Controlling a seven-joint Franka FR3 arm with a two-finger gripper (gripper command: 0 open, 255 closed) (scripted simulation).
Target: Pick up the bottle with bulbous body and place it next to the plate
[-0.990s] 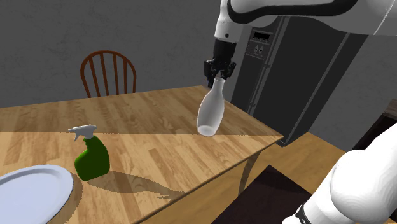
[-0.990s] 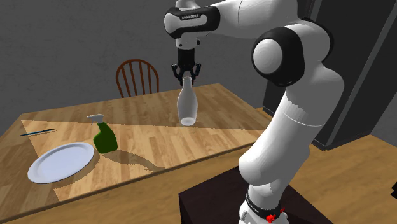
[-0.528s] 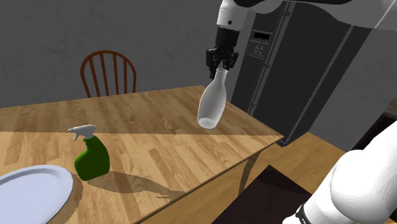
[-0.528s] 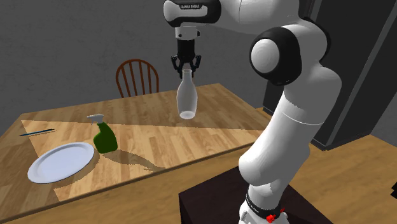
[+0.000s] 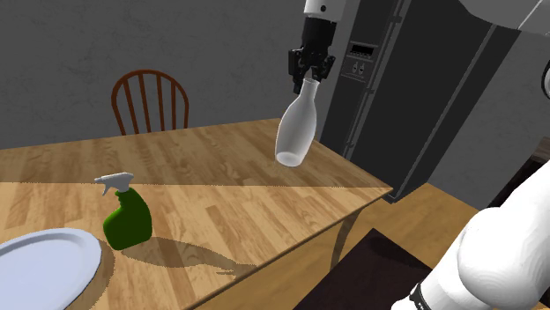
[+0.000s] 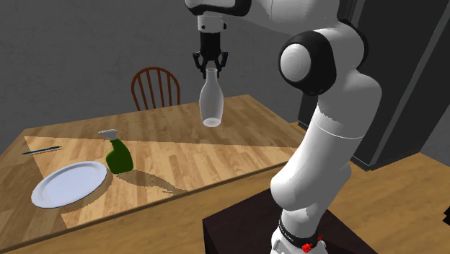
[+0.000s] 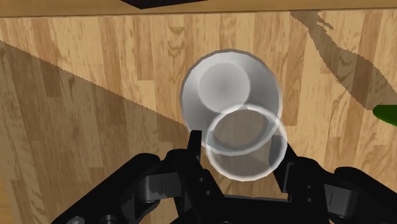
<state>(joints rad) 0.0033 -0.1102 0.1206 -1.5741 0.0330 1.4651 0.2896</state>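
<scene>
- Grip first: the all-black two-finger gripper (image 5: 311, 72) was clamped on the narrow neck of the translucent white bottle with the bulbous body (image 5: 293, 132). In the wrist view the fingers (image 7: 196, 145) pressed the neck from both sides.
- The bottle hung in the air, high over the far part of the light wooden table (image 5: 229, 202) and near its corner. Its base was clear of the wood and it leaned a little off plumb.
- The round white plate (image 5: 44, 264) lay well apart from it, at the table's near end in the shoulder view's lower left.
- The green spray bottle with the white trigger (image 5: 128, 218) stood just beside the plate, on the side facing the held bottle. The carry would likely do best at height, passing above or around that trigger head.
- With only the neck pinched, the heavy body could swing, so a slow, level traverse seemed wise.
- A bare patch of wood beside the plate's rim looked the sound landing place. The base should sit flat before the fingers part.
- No brand or label showed on either bottle.
- The dark grey refrigerator (image 5: 414, 97) carried a small control panel, but its markings were too small to read.
</scene>
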